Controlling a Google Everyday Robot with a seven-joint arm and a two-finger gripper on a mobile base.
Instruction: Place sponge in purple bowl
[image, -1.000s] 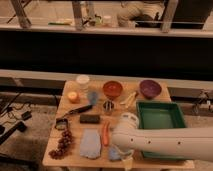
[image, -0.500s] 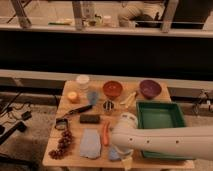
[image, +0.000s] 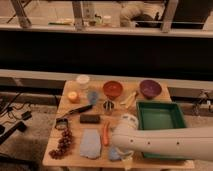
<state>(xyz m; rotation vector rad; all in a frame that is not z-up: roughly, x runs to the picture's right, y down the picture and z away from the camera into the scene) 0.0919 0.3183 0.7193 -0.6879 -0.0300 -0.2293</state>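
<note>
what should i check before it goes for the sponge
1. Tool open: ok. It hangs at the front edge of the table.
2. Tool lined up on the sponge: cannot tell. The sponge shows just to the left of the tool and is partly hidden.
3. Sponge free of neighbours: cannot tell. The carrot and the cloth lie close by.
4. Purple bowl empty: ok. It sits at the back right of the table.
5. Low path to the bowl: not ok. The green tray lies between, so a lift over it is probably needed.
</note>
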